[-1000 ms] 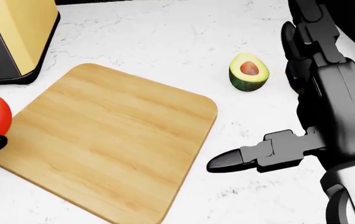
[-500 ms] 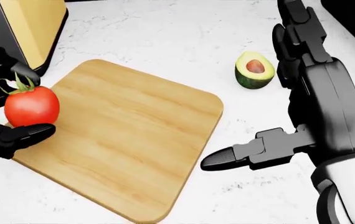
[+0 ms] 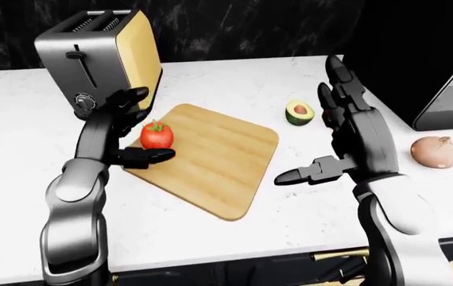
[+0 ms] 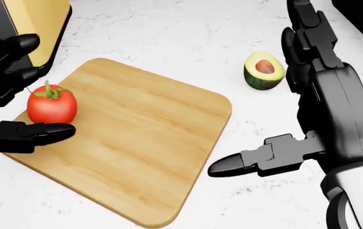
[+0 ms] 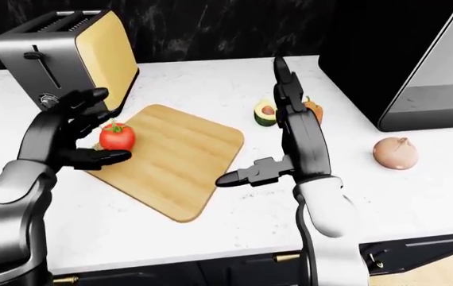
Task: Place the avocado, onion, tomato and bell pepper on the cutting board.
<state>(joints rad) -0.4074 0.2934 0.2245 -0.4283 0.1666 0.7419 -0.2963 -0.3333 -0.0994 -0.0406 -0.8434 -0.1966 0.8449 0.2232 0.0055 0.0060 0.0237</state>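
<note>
Tomato over the board's left end, cradled in the left hand

The left hand (image 4: pixel 9 95) loosely cups the tomato (image 4: pixel 52 105) on the cutting board (image 4: pixel 137 143), grip seemingly slack. The right hand (image 4: pixel 315 109) is spread wide, empty, beside the avocado (image 4: pixel 264 70); the onion (image 5: pixel 395 153) sits far right.

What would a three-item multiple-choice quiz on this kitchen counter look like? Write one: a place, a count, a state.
1. Where is the round red tomato?
A. over the light wooden cutting board's left corner
B. beside the halved green avocado
C. on top of the toaster

2. How many vegetables lie flat on the board, free of any robot hand?
A. two
B. one
C. none

3. How is the right robot hand?
A. closed on the avocado
B. open and empty
C. pressing on the board

Answers:
1 A: the left robot hand cups the tomato there.
2 C: the rest of the board is bare.
3 B: its fingers are spread, holding nothing.
</note>
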